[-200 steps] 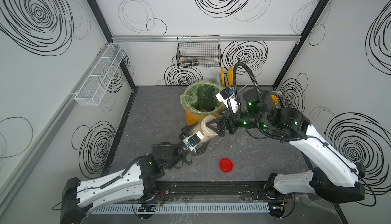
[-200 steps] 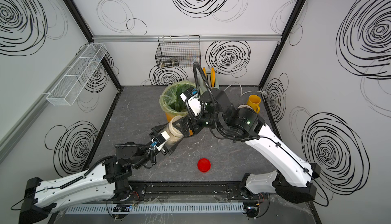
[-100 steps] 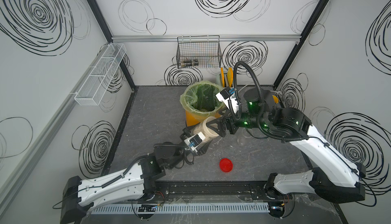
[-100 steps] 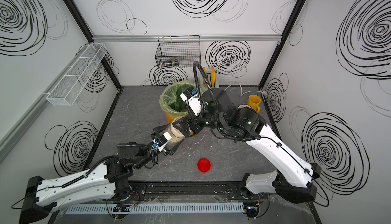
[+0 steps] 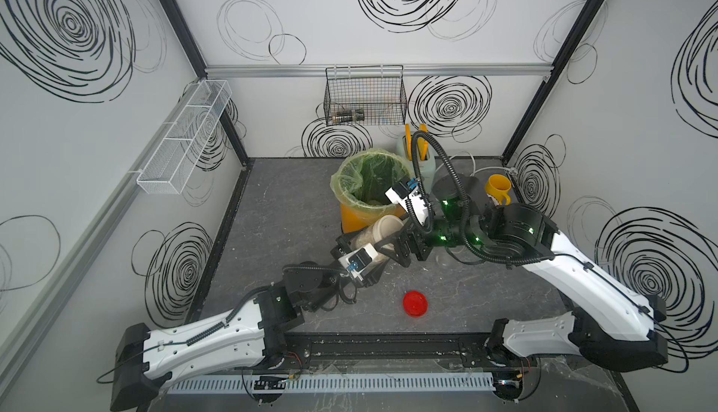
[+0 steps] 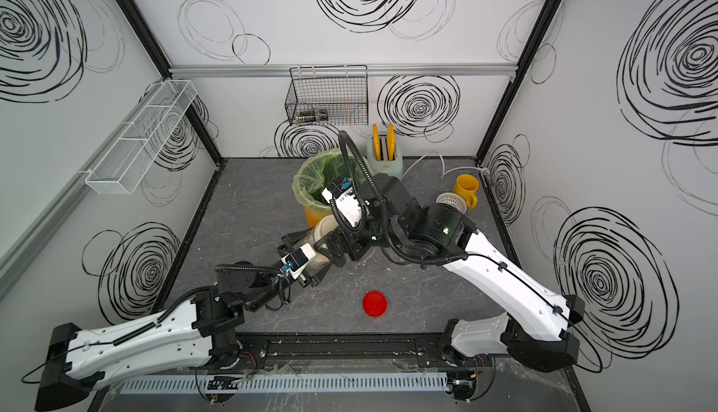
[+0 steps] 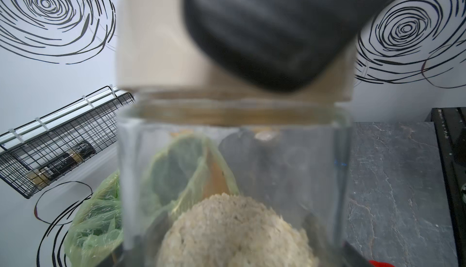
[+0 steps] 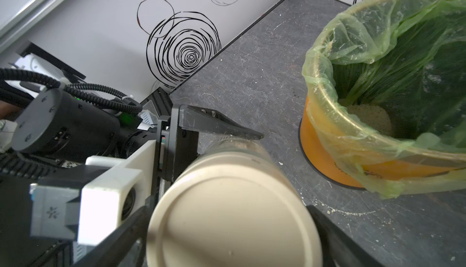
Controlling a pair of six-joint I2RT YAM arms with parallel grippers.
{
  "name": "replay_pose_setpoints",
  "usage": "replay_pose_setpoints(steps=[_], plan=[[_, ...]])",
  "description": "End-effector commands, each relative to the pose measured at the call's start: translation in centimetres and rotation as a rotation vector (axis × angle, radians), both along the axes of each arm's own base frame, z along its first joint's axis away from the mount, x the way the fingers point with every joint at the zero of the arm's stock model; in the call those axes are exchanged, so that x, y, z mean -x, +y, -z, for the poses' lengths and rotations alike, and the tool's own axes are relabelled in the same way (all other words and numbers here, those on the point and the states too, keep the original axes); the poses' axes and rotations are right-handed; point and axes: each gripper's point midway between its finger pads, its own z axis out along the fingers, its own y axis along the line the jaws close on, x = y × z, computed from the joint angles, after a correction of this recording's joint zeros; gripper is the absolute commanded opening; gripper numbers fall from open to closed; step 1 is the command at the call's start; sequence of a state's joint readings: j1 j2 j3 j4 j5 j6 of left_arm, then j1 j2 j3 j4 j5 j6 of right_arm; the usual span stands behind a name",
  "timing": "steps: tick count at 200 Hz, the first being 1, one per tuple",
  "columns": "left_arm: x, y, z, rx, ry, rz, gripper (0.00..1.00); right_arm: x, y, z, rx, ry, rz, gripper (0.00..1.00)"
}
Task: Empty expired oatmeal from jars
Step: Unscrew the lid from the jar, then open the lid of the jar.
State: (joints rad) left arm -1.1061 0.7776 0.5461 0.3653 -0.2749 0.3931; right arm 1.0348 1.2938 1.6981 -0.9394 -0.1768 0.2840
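The jar (image 7: 302, 177) is clear, its lid (image 8: 232, 223) cream, the oatmeal (image 7: 234, 230) pale beige. The bucket (image 8: 327, 163) is orange with a green liner (image 8: 373, 36); the loose cap (image 5: 415, 303) is red, the mug (image 5: 498, 189) yellow.

The clear jar (image 5: 364, 238) hangs tilted above the table's middle, off the surface, with its cream lid (image 8: 232, 217) aimed up and toward the far edge. The lid looks still seated on the neck, though that view is blurred. Pale, flaky oatmeal (image 7: 234, 230) is heaped at the jar's lower end. A red lid (image 5: 415, 304) lies flat, alone, near the front edge.
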Motion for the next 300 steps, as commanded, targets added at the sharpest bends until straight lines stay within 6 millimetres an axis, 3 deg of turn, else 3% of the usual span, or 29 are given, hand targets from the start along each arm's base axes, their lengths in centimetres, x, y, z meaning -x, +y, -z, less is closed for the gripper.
replay_pose_setpoints(steps=[1,50,77,112,131,157,195,227,300], plan=[[0.4,1.2,-5.6,0.175,-0.101,-0.010,0.00,0.6,0.2,-0.1,0.011,0.006,-0.024,0.84],[0.9,1.1,-6.0,0.193,-0.083,0.029,0.00,2.3,1.0,-0.2,-0.006,-0.014,-0.164,0.57],[2.0,0.9,-6.5,0.220,-0.052,0.097,0.00,4.8,1.0,-0.9,-0.061,-0.164,-0.393,0.37],[4.0,0.2,-6.8,0.228,0.006,0.240,0.00,9.8,-0.2,-0.5,-0.180,-0.379,-0.762,0.32],[4.8,0.1,-6.9,0.233,0.022,0.295,0.00,10.1,-0.5,-0.7,-0.221,-0.492,-0.800,0.16],[4.9,0.7,-7.3,0.254,0.031,0.318,0.00,9.7,-0.9,-0.9,-0.205,-0.588,-0.807,0.20],[4.4,1.1,-7.2,0.273,0.036,0.312,0.00,8.3,-1.1,-1.0,-0.166,-0.556,-0.780,0.20],[3.9,1.0,-6.4,0.263,0.048,0.296,0.00,8.1,-1.5,-2.3,-0.162,-0.593,-0.758,0.25],[3.3,1.4,-6.2,0.269,0.054,0.265,0.00,6.5,-2.3,-5.0,-0.145,-0.663,-0.653,0.27]])
